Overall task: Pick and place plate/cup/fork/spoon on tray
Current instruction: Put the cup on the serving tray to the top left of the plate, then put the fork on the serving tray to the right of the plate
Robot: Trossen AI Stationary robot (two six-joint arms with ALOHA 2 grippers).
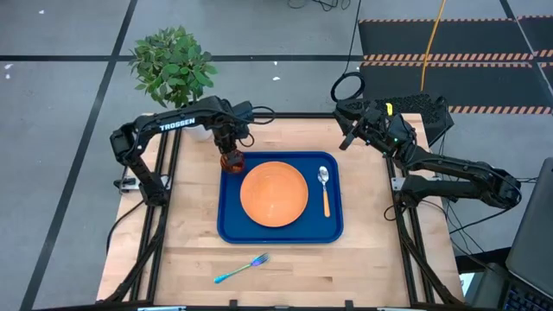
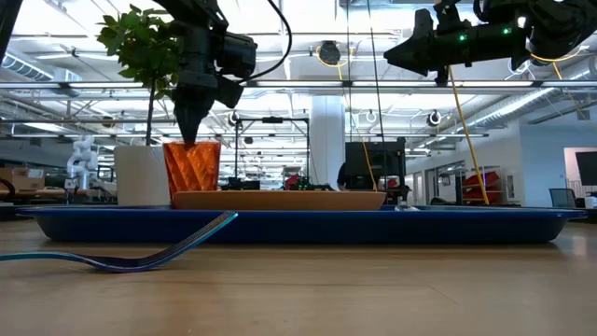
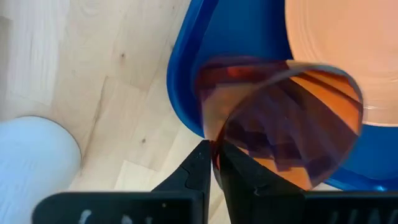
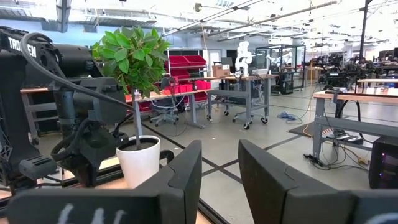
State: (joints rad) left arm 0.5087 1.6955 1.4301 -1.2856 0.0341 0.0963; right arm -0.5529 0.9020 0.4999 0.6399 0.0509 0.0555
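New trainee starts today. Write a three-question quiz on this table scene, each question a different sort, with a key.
1. True or false: the fork lies on the tray.
2. The left gripper is shut on the rim of: A plate, B cup, C spoon.
3. Fill in: the right gripper hangs open above the table's far ____ corner.

Key: 1 false; 2 B; 3 right.

A pale wooden worktop (image 1: pixel 190 259) stands on a grey floor (image 1: pixel 60 104) crossed by dark lines. Black mats with orange-striped edges (image 1: pixel 449 59) lie beyond it. A potted green plant (image 1: pixel 173 65) sits at the worktop's far corner. The hall behind holds red storage bins (image 4: pixel 189 62), workbenches (image 4: pixel 233 96) and bright ceiling lights (image 2: pixel 56 28).
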